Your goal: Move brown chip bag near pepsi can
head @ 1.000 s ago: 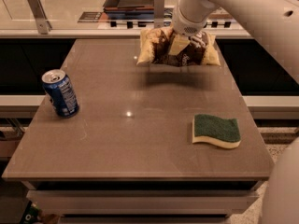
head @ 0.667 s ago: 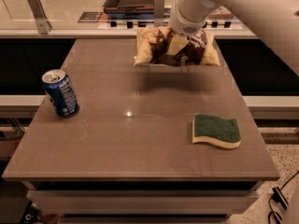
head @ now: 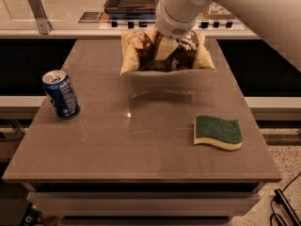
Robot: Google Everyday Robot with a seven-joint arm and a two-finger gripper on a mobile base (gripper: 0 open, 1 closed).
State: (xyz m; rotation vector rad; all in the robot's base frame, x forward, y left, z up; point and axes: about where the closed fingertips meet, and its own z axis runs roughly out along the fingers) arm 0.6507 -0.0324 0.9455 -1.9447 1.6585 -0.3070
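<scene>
Bag [head: 141,58] has edged left toward the can [head: 61,94]; your gripper [head: 170,50] clamps its middle. Likely light, crinkly, slippery: keep that central pinch.

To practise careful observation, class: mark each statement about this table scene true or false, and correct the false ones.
1. The pepsi can stands upright on the left side of the table. True.
2. The sponge touches the can. False: it lies well apart from it, at the table's right front.
3. The gripper holds the brown chip bag over the far part of the table. True.
4. The brown chip bag lies right beside the pepsi can. False: it is held up, well apart from the can, with its shadow on the table below.
5. The sponge lies green face up. True.
</scene>
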